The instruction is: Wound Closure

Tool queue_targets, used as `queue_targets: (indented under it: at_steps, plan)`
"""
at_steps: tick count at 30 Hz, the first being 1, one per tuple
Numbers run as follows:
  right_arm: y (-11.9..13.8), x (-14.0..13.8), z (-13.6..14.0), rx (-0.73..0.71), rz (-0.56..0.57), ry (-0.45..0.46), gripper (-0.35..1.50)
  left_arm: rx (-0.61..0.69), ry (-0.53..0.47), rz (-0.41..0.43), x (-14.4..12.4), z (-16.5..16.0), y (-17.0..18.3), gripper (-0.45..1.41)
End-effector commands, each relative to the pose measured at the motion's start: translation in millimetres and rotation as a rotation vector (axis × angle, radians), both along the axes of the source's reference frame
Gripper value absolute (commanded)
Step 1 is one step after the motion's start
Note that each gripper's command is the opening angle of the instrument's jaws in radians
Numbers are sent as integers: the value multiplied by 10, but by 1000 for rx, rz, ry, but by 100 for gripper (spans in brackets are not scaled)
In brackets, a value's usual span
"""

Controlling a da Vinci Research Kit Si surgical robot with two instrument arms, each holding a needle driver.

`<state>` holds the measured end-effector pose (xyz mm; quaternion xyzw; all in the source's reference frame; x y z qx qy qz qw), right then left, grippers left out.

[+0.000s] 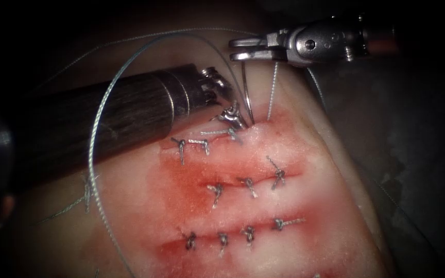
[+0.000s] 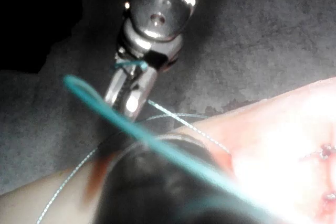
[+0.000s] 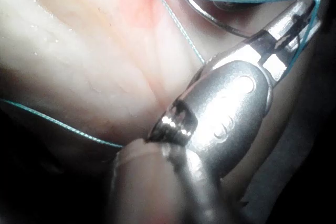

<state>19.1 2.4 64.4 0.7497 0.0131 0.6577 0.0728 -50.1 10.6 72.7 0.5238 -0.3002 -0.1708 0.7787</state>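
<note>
Two lower cuts are closed with knots, the top cut (image 1: 207,139) partly. The right hand (image 1: 240,50) is clamped on the needle (image 1: 248,98) near its upper end, the tip entering the tissue (image 1: 145,206). The left hand (image 1: 231,116) is pressed at the cut beside it — grip unclear.

We see the endoscope view lit at its centre, the tissue (image 1: 263,206) bright and wet with glare, the frame's corners falling to black. In the left wrist view the thread (image 2: 157,145) is blurred and the tissue blown out.

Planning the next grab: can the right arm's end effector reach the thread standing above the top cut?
Probably yes: the thread stands free just under the right end effector, nothing between.
</note>
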Motion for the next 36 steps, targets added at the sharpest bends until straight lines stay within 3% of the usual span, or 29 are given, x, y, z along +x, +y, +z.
queue_targets:
  at_steps: [1, 15, 26, 36]
  plan:
    - [7, 8, 3, -5, 0, 4, -35, -4, -3, -2, -5, 0, 13, -45]
    - [5, 7, 3, 13, -7, -1, -35, -6, -1, -1, -5, -1, 13, -45]
    - [5, 7, 4, 112, -21, -9, -35, -6, -1, -1, -5, -1, 13, -45]
    - [6, 8, 2, 86, -5, -8, -35, -6, -1, -1, -5, -1, 13, -45]
